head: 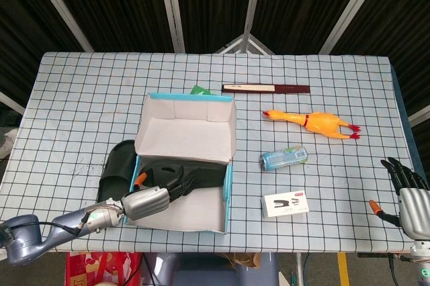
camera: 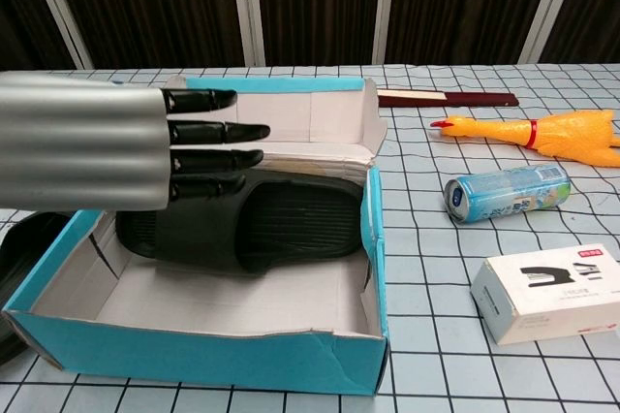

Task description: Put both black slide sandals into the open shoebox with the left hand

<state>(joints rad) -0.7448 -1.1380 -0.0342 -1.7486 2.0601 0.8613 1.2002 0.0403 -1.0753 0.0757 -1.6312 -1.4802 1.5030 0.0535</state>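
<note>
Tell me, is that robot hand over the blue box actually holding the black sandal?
No. The left robot hand hovers above the sandal in the shoebox, fingers straight, holding nothing.

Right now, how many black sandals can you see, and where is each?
2. One sandal lies inside the open shoebox, below the raised left hand. The other sandal lies on the table against the box's left side, partly hidden in the chest view.

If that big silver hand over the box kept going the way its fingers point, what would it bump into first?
Most likely the shoebox's right side wall: the left hand is raised above the sandal, fingers pointing toward that wall. Depth is hard to judge.
</note>
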